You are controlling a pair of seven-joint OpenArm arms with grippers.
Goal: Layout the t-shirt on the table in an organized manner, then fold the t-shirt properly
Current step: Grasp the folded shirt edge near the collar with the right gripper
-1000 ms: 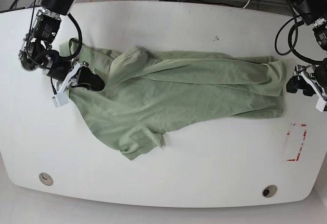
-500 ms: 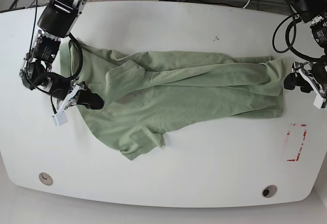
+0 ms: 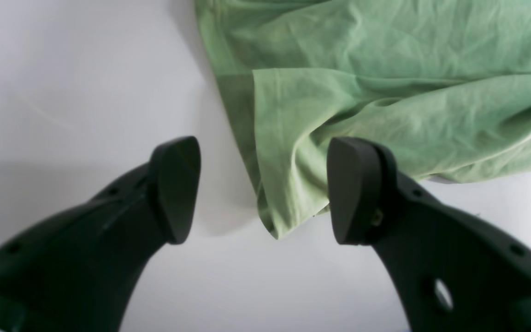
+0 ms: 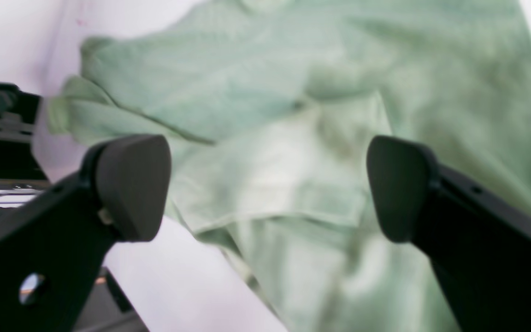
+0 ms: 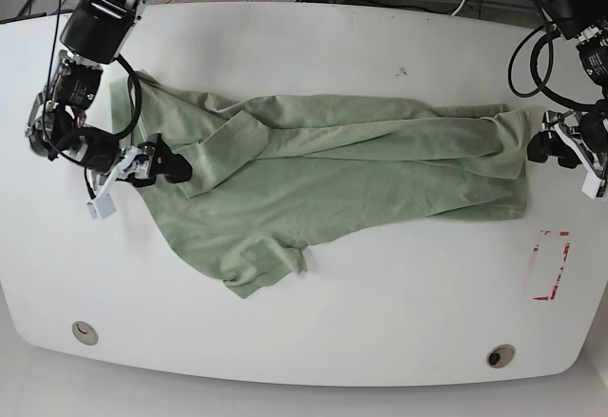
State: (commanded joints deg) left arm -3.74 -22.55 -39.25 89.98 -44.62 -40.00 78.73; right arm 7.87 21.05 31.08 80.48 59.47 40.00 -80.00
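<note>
The right tool (image 5: pixel 157 163) has been lifted higher, its tips spread apart. The t-shirt (image 5: pixel 332 175) is spread on the desk (image 5: pixel 332 47). The left tool (image 3: pixel 263 189) is held apart too. The wrist picture is blurred.

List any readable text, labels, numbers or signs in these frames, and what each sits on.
No readable text in any view.
t-shirt: plain, no print or legible label showing.
table: only a red rectangular outline, no characters; small dark specks are not text.
Left pincer and right pincer: plain black, no markings.
</note>
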